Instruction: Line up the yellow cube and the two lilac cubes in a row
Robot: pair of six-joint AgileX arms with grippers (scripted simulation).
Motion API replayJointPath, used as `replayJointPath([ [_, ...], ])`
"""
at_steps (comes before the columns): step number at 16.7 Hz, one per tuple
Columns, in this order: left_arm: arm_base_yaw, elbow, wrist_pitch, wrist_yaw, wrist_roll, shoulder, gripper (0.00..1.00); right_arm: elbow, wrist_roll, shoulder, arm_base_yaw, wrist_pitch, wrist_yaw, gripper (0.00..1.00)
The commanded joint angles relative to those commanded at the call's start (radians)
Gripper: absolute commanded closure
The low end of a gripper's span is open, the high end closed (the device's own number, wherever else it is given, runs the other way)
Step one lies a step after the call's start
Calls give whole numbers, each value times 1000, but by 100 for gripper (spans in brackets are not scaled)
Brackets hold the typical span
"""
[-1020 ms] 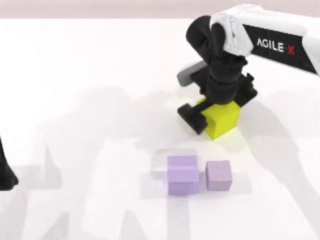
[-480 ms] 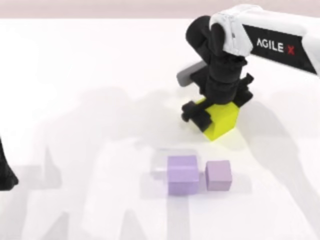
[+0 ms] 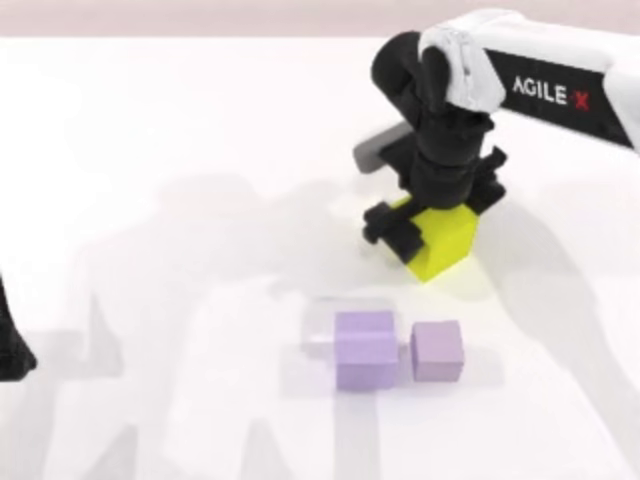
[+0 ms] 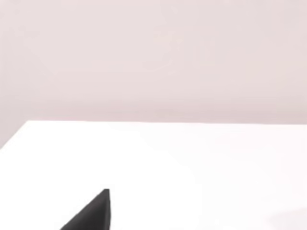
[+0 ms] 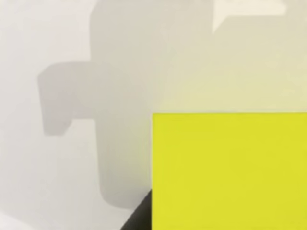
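The yellow cube [image 3: 447, 240] sits right of the table's middle, and my right gripper [image 3: 438, 208] reaches down over it, shut on two opposite sides. It fills much of the right wrist view as a flat yellow face [image 5: 230, 172], with one dark fingertip [image 5: 141, 218] against its edge. Nearer the front edge, the larger lavender cube [image 3: 365, 348] and the small mauve cube [image 3: 437, 350] stand side by side with a narrow gap, the mauve one on the right. My left arm [image 3: 10, 350] is parked at the left edge.
A faint translucent square [image 3: 325, 325] marks the table just behind and left of the lavender cube. In the left wrist view there is only bare white tabletop [image 4: 192, 163], a pale wall and a dark fingertip at the bottom.
My right gripper's fingers have drawn in against the yellow cube's sides; in the last half second nothing has visibly moved. The lilac cubes and the left arm stayed put.
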State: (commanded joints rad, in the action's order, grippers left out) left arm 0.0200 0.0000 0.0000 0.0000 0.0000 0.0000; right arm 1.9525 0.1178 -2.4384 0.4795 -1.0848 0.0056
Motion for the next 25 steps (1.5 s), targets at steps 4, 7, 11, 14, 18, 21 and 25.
replayJointPath([
  [4, 0, 0, 0, 0, 0, 0, 0, 18, 0, 11, -1, -20, 0, 100],
  [7, 0, 0, 0, 0, 0, 0, 0, 97, 0, 24, 2, -113, -1, 100],
  [11, 0, 0, 0, 0, 0, 0, 0, 199, 0, 45, 5, -241, -1, 100],
  [14, 0, 0, 0, 0, 0, 0, 0, 209, 0, 49, 6, -251, -1, 100],
  [18, 0, 0, 0, 0, 0, 0, 0, 224, -37, 37, 21, -257, -1, 100],
  [21, 0, 0, 0, 0, 0, 0, 0, 271, -164, 15, 84, -283, 1, 100],
  [25, 0, 0, 0, 0, 0, 0, 0, 344, -459, -20, 207, -332, 2, 100],
])
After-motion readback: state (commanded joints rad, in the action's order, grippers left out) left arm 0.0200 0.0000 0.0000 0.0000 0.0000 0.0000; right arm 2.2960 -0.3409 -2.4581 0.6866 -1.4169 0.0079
